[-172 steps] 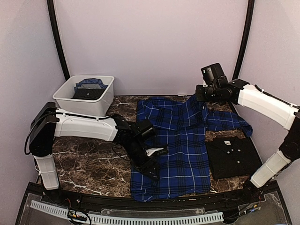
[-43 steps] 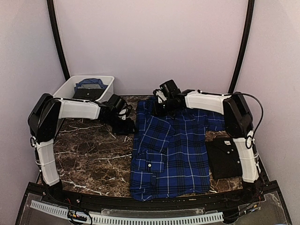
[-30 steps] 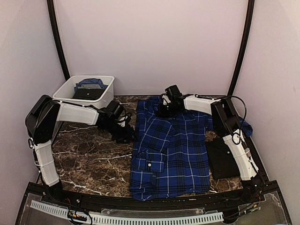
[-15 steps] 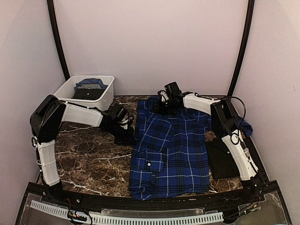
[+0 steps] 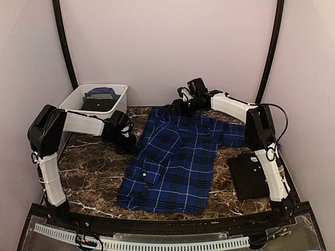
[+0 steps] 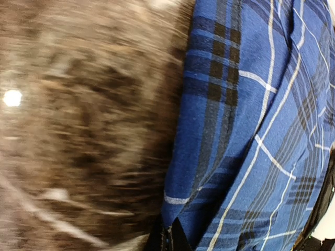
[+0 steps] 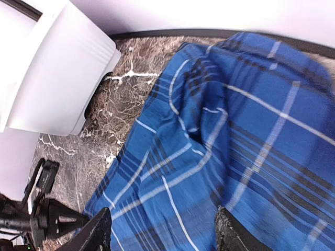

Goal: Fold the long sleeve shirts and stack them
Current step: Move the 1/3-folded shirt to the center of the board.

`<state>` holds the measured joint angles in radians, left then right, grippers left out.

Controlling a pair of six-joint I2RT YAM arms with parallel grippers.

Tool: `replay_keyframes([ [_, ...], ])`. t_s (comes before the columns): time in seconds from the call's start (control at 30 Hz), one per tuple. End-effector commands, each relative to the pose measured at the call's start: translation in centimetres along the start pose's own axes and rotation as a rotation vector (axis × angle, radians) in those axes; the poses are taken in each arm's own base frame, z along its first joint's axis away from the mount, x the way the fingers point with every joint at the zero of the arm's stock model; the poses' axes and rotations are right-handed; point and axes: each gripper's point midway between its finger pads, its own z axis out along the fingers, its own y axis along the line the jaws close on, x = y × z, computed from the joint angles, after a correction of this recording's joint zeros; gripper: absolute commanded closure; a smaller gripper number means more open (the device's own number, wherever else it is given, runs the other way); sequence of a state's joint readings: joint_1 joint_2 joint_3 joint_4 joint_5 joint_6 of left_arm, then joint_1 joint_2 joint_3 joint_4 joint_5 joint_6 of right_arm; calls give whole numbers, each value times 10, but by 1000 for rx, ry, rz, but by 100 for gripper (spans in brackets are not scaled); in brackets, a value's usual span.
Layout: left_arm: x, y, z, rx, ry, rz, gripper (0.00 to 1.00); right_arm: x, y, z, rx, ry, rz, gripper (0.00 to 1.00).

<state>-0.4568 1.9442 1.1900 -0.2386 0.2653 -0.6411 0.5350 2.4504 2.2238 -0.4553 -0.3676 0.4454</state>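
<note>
Plaid shirt point(image 5: 172, 162) lying on tabletop point(image 5: 94, 178); left pincer point(image 6: 167, 238) pinching its side edge; right pincer point(image 7: 165, 235) spread above far end; best to drag low and evenly, avoiding bunching.

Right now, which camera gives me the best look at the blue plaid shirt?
Top external: nearly the whole blue plaid shirt is in view. Left wrist shows only a close strip of its edge; right wrist shows only its far part near the white tub.
</note>
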Motion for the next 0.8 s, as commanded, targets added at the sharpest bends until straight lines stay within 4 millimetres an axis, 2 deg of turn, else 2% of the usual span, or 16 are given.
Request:
replay_keyframes([
  [0.0, 5, 40, -20, -125, -4, -11, 100, -12, -14, -47, 133, -51, -24, 35],
  [0.07, 5, 40, -25, -126, -10, 5, 100, -6, -31, -66, 190, -67, 3, 35],
  [0.13, 2, 36, -31, -116, -21, 29, 95, -3, -48, -92, 237, -109, 35, 35],
  [0.23, -10, 23, -49, -99, -74, 81, 79, 10, -76, -132, 308, -159, 99, 34],
  [0.27, -14, 20, -54, -95, -88, 105, 77, 21, -92, -146, 343, -166, 133, 34],
  [0.4, -28, -5, -77, -73, -147, 190, 57, 44, -134, -203, 470, -238, 237, 34],
  [0.47, -32, -18, -85, -69, -164, 232, 51, 57, -156, -228, 532, -270, 293, 34],
  [0.57, -35, -40, -96, -58, -190, 288, 45, 78, -190, -263, 615, -309, 381, 34],
  [0.77, -24, -85, -106, 31, -206, 368, 37, 118, -247, -325, 731, -402, 560, 34],
])
